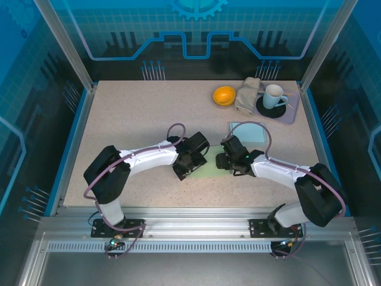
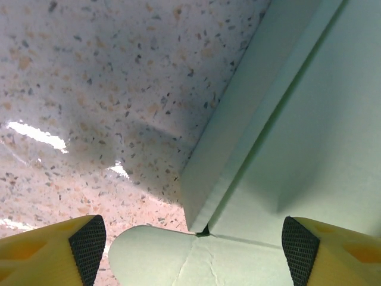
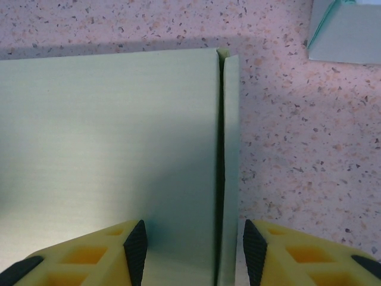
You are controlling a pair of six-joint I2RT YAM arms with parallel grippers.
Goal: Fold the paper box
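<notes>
The paper box (image 1: 204,170) lies on the speckled worktop (image 1: 131,113) in the near middle, between the two arms. It is pale green card, partly folded, with side walls standing up along its edges. The left pincer (image 2: 193,253) hangs open over the box's left edge, its pads wide apart either side of a rounded tab (image 2: 155,259). The right pincer (image 3: 195,250) straddles a narrow side flap (image 3: 231,161), jaws partly closed; whether they pinch it is unclear. Just beyond sits a pale blue tray (image 1: 247,131). Farther back, well apart, stand an orange bowl (image 1: 224,95), a folded cloth (image 1: 246,96) and a mug (image 1: 273,95).
</notes>
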